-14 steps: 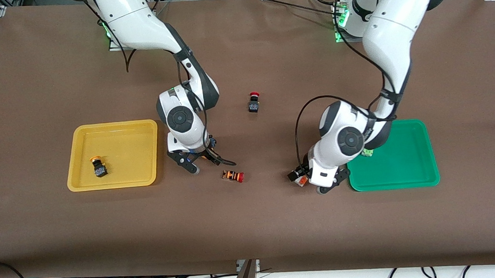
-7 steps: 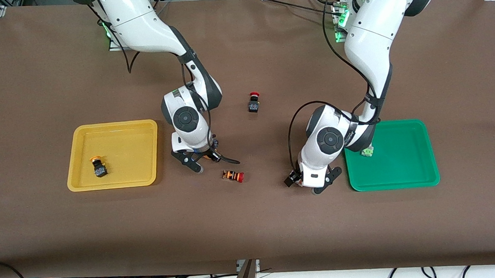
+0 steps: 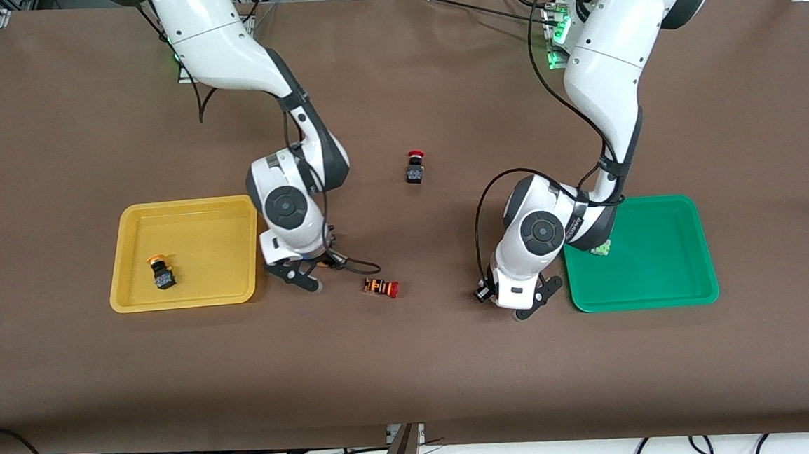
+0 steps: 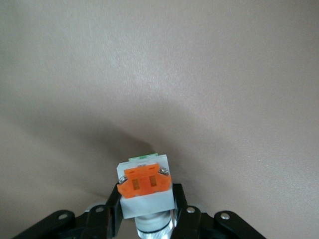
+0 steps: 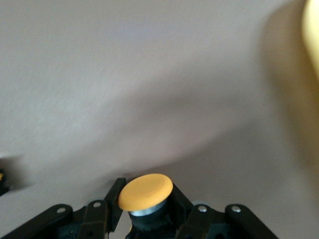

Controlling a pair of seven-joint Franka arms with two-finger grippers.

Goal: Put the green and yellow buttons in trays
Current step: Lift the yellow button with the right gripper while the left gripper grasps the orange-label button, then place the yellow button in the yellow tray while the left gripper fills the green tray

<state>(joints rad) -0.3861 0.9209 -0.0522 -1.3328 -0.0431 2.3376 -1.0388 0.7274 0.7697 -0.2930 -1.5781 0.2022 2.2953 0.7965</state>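
My left gripper (image 4: 145, 193) is shut on a white-grey button with an orange face (image 4: 146, 185). It hangs low over the brown table beside the green tray (image 3: 644, 303). In that tray lies a green-faced button (image 3: 601, 249). My right gripper (image 5: 147, 199) is shut on a black-bodied button with a yellow cap (image 5: 145, 191). It is low over the table beside the yellow tray (image 3: 182, 207), whose rim shows in the right wrist view (image 5: 311, 30). Another yellow-capped button (image 3: 161, 271) lies inside the yellow tray. In the front view both held buttons are hidden under the left hand (image 3: 519, 296) and the right hand (image 3: 302, 272).
A black button with a red cap (image 3: 414, 167) stands mid-table, farther from the front camera than both hands. An orange-and-black striped button with a red cap (image 3: 381, 287) lies between the two grippers, close to the right one.
Both grippers have shut on their buttons. The right hand has shifted toward the yellow tray. The left hand moved toward the middle of the table, then a little back toward the green tray.
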